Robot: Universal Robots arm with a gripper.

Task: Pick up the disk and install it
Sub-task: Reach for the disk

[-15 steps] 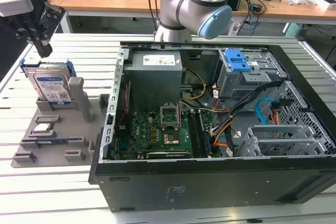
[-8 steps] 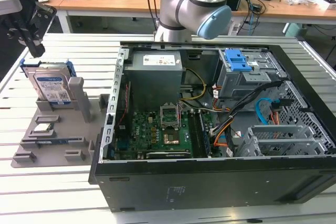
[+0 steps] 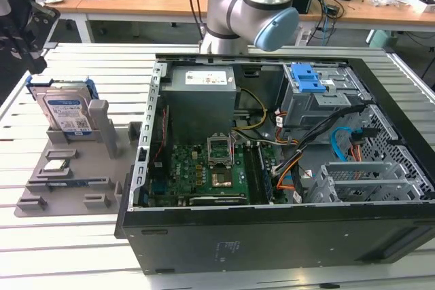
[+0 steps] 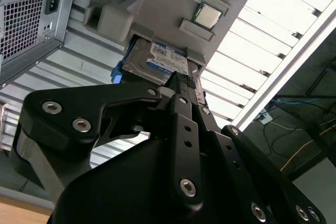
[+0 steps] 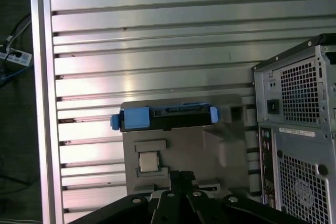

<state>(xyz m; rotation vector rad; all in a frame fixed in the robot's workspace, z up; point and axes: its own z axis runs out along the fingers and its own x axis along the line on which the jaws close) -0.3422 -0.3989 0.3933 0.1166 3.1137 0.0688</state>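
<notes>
The disk (image 3: 66, 112), a silver hard drive with a white-and-blue label in a blue carrier, stands leaning in a slot of the grey tray (image 3: 75, 195) at the exterior view's left. It is also seen face-on in the second wrist view as the disk (image 4: 157, 59) and edge-on in the first wrist view as the disk (image 5: 165, 118). My black gripper (image 4: 184, 80) hangs above the tray, apart from the disk, its fingers together with nothing between them. In the first wrist view the gripper (image 5: 181, 176) sits over the tray's near part.
The open computer case (image 3: 272, 229) lies to the exterior view's right of the tray, with a blue latch on a grey drive cage (image 3: 306, 78) inside. A small square chip (image 3: 56, 165) lies on the tray. The arm (image 3: 251, 5) rises behind the case. The table is slatted metal.
</notes>
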